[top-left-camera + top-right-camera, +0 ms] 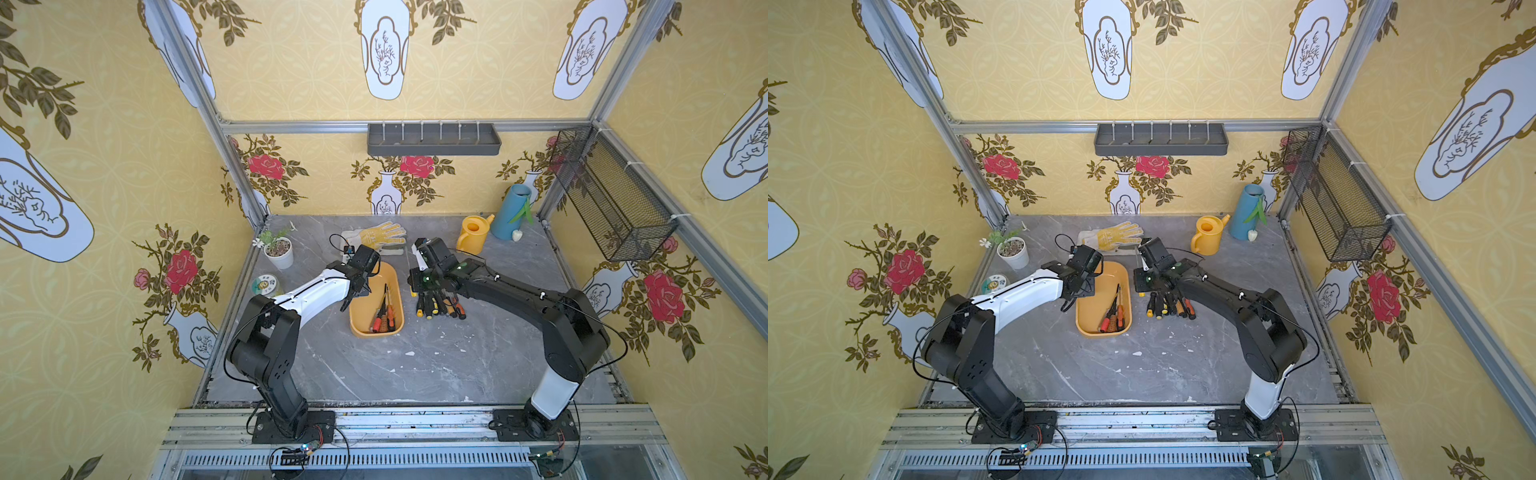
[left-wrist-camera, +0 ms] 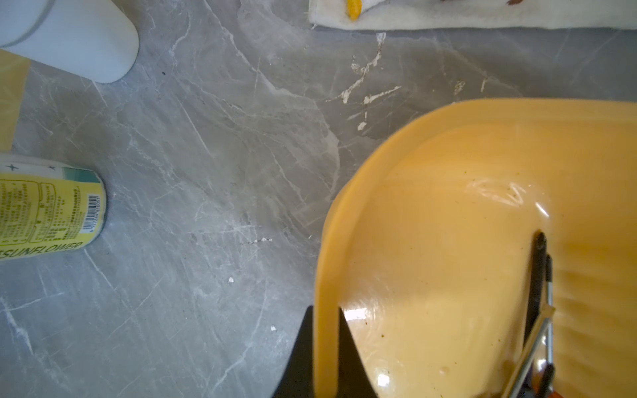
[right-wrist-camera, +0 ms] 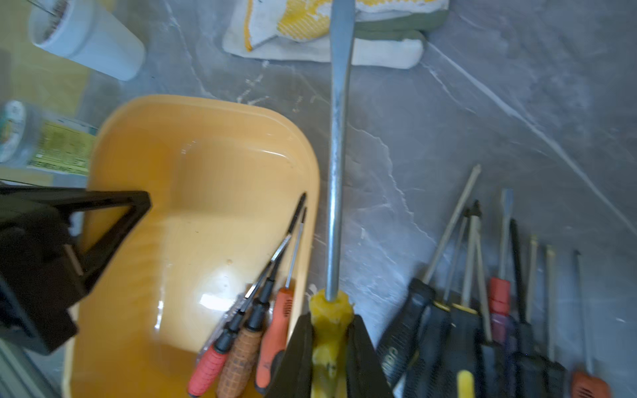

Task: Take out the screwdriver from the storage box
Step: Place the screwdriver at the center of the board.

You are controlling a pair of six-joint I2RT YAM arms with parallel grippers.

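1. Right up at the right wrist lens, the right gripper (image 3: 331,318) is clamped on the chunky handle of a yellow-handled screwdriver (image 3: 336,172). Both black fingers (image 3: 362,344) squeeze the handle from either side.
2. That screwdriver's long grey shaft sticks straight out ahead of the jaws, with its flat tip over the work glove (image 3: 310,34).
3. It's outside the storage box (image 3: 206,113), just beside the box's long wall on the right arm's side and running roughly parallel to it. It's hanging above the table.
4. On the opposite side of the box, the left gripper (image 2: 325,310) is pinched shut on the box wall, one finger inside and one outside the rim. You can see this in both top views too (image 1: 353,297) (image 1: 1073,297).
5. Inside the storage box (image 1: 370,307) a small bunch of red and orange screwdrivers (image 1: 384,316) lies in the corner nearest the arm bases, tips pointing toward the back wall.
6. A row of screwdrivers (image 1: 440,305) lies on the table on the other side of the held one, so the held one sits between box and row.
7. Also around: a white plant pot (image 1: 279,251), a yellow watering can (image 1: 473,235) and a can labelled SUNFLOWER (image 2: 51,206).
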